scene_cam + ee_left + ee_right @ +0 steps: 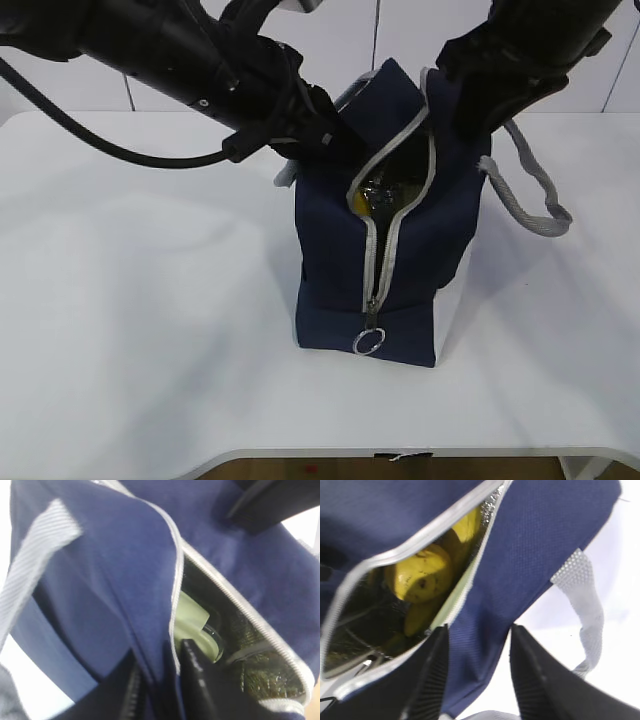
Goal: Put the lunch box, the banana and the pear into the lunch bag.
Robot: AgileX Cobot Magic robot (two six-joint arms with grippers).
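The navy lunch bag (330,260) stands upright mid-table with its zipper open down the front. My left gripper (335,135) is shut on the bag's left opening edge (162,680), one finger inside and one outside. My right gripper (465,125) is open, its jaws on either side of the bag's right wall (477,650). Inside lie the lunch box with its pale green lid (192,617), the pear (420,577) and the banana (465,525). A yellow bit (357,203) shows through the opening.
The zipper's ring pull (367,341) hangs low on the bag's front. A grey webbing handle (535,190) droops to the right of the bag, also in the right wrist view (585,605). White table (130,300) all round.
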